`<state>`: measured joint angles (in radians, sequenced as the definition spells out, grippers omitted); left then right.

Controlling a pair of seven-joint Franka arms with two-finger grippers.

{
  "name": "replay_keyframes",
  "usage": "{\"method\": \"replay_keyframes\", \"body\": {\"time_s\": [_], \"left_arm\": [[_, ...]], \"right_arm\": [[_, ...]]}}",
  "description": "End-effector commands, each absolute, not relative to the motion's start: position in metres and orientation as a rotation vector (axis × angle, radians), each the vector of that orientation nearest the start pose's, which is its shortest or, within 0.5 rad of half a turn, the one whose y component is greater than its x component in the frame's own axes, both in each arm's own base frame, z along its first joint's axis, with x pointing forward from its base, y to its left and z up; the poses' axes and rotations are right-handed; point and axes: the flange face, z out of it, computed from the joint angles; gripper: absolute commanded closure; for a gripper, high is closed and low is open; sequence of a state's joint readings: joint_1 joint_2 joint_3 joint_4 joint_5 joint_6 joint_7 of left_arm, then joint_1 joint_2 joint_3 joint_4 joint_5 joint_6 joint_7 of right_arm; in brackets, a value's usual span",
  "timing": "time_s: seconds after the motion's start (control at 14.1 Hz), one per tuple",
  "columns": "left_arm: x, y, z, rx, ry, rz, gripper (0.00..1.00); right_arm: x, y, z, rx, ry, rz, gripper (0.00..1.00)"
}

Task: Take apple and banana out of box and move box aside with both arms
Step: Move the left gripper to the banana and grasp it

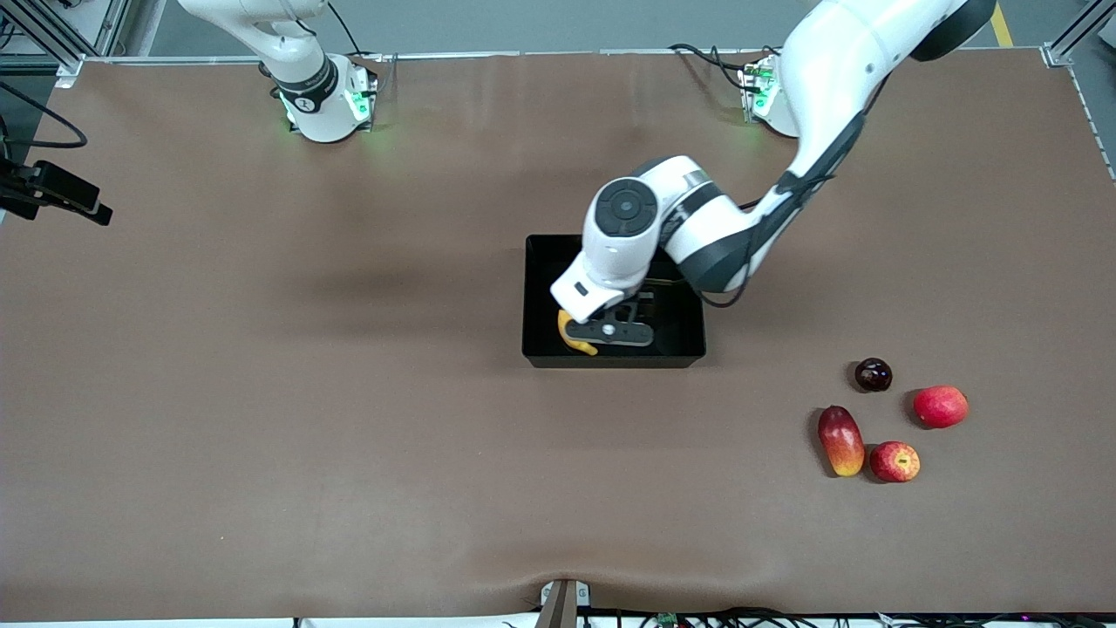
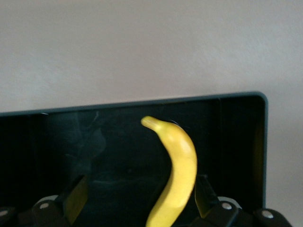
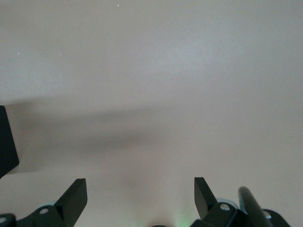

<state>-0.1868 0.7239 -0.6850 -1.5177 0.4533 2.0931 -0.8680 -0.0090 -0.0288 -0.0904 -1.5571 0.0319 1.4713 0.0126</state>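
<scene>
The black box (image 1: 542, 262) sits mid-table. The yellow banana (image 1: 573, 337) lies in it, in the corner nearer the front camera toward the right arm's end. My left gripper (image 1: 612, 331) is above the box over the banana. In the left wrist view its fingers (image 2: 75, 198) are wide open; the banana (image 2: 181, 165) lies between them, close to one finger, on the box's floor (image 2: 113, 156). The red apple with yellow patches (image 1: 894, 461) lies on the table toward the left arm's end, near the front camera. My right gripper (image 3: 139, 182) is open and empty over bare table.
Beside the apple lie an elongated red-yellow fruit (image 1: 840, 440), a second round red fruit (image 1: 940, 406) and a small dark glossy fruit (image 1: 873, 374). My black right gripper (image 1: 54, 192) juts in at the right arm's end. A corner of the box (image 3: 7, 142) shows in the right wrist view.
</scene>
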Motion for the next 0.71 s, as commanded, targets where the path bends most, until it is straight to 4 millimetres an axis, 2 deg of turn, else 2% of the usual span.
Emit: {"method": "replay_keyframes", "body": {"time_s": [0.0,0.07,0.28,0.5,0.64], "left_arm": [[0.532,-0.469,0.283,-3.195,0.152,0.032,0.00],[0.530,-0.469,0.269,-3.193,0.168,0.052,0.00],[0.515,-0.491,0.248,-3.243,0.213,0.054,0.00],[0.513,-0.496,0.221,-3.272,0.224,0.063,0.00],[0.506,-0.500,0.201,-3.230,0.273,0.024,0.00]], "right_arm": [[0.535,-0.052,0.642,-3.085,0.172,0.087,0.00],[0.535,-0.052,0.641,-3.085,0.169,0.089,0.00],[0.535,-0.051,0.641,-3.086,0.167,0.087,0.00],[0.536,-0.051,0.641,-3.086,0.165,0.086,0.00],[0.536,-0.051,0.640,-3.086,0.165,0.089,0.00]]}}
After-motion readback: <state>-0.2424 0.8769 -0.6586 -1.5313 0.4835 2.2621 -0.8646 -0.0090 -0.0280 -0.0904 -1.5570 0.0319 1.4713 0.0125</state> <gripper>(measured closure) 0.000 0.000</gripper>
